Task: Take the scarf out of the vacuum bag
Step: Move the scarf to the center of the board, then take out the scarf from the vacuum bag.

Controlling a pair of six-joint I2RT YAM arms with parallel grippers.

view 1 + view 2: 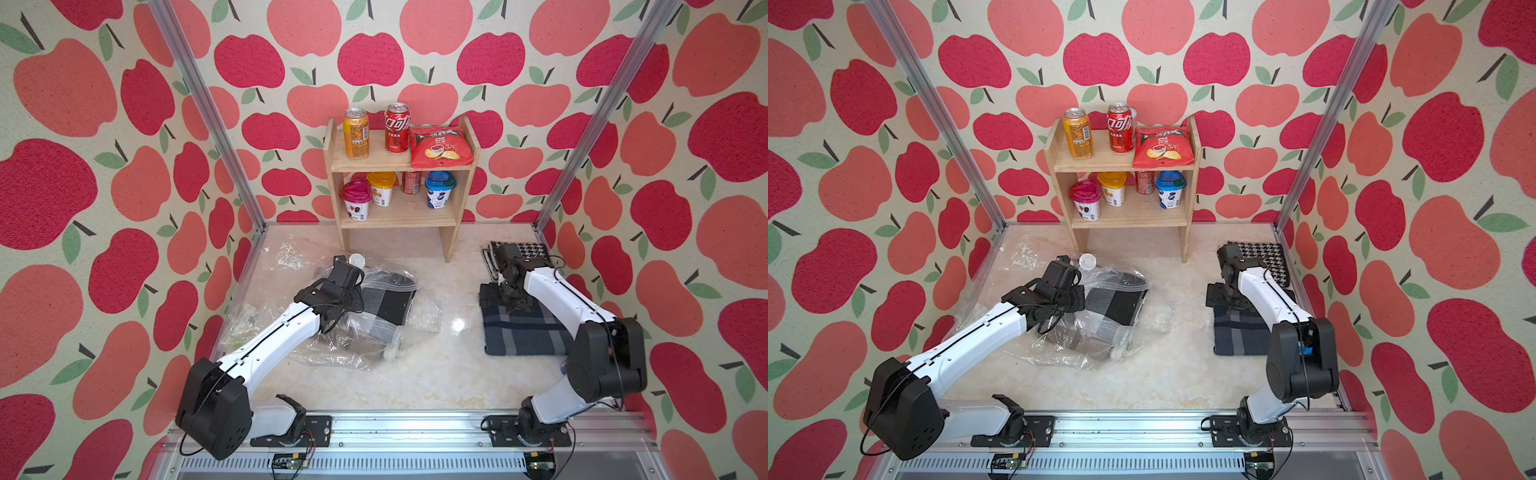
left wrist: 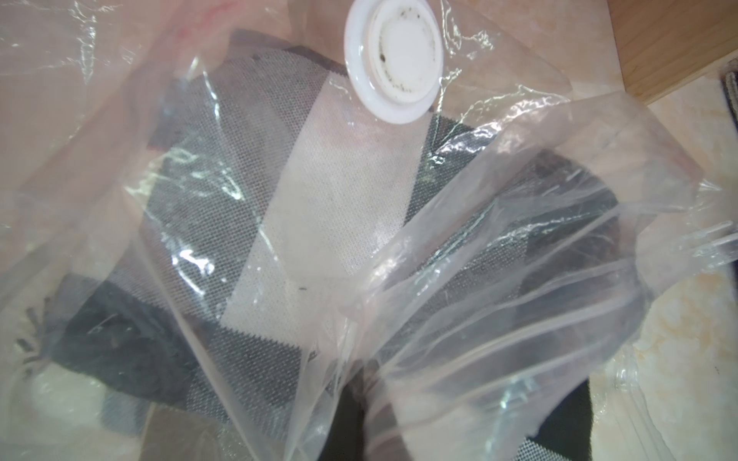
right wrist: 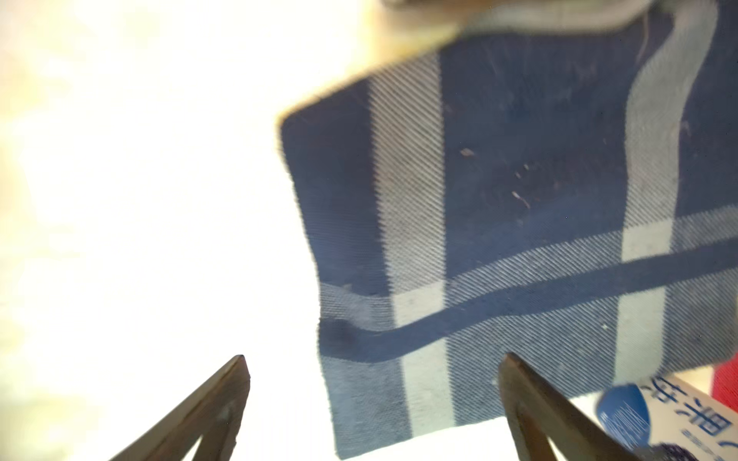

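Scarf (image 1: 388,301) lies folded inside the vacuum bag (image 1: 328,353), left of centre on the pale marbled table (image 1: 436,374), so you are handling two soft things at once. The bag is thin, clear, crinkled film. It looks glossy and probably slippery, and it will follow any pull unless it is pinned. Your left gripper (image 1: 341,262) is pressed together. The left wrist view shows film bunching close to the camera, so it seems to pinch a fold of the bag beside the valve.

The scarf is a woven check of grey, black and white, limp and light. Expect it to drag on the plastic and unfold as it comes. Take a thick folded edge near the ridged seal strip (image 2: 519,303), not a single layer.

Your right gripper (image 3: 375,399) hangs spread wide over a blue plaid cloth (image 3: 519,199), well apart from the bag. The round white valve cap (image 2: 393,60) is the bag's only rigid part.
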